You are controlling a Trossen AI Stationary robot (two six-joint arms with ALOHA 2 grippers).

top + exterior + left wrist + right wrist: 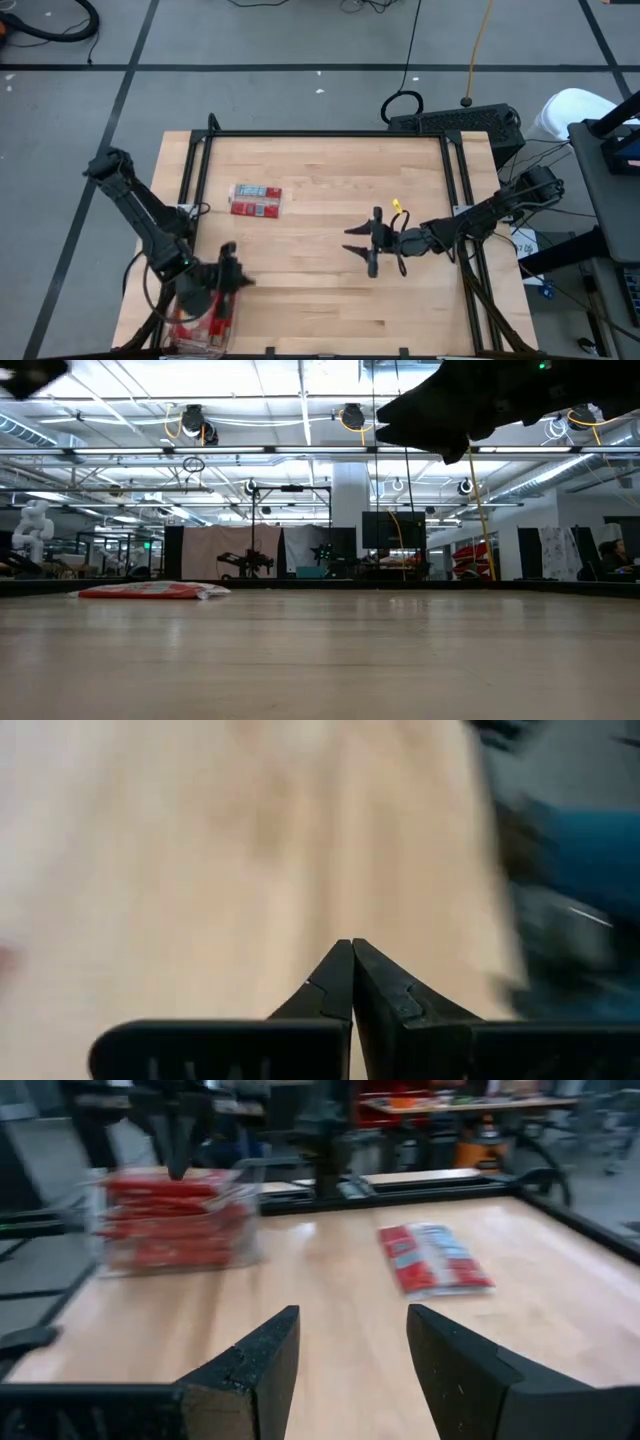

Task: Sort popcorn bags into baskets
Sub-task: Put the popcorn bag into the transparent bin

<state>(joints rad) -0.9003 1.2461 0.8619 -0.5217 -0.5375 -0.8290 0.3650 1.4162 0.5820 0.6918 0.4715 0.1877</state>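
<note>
Wood table (pixel 330 300), floor cables (pixel 410 50)

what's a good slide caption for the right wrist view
Open right end effector faces a lone popcorn bag on the table, with the filled clear bin beyond.

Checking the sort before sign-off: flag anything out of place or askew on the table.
One popcorn bag lies loose on the table, label side down, apart from the full bin at the left corner. Nothing looks spilled or damaged. The right gripper hovers open mid-table.
</note>
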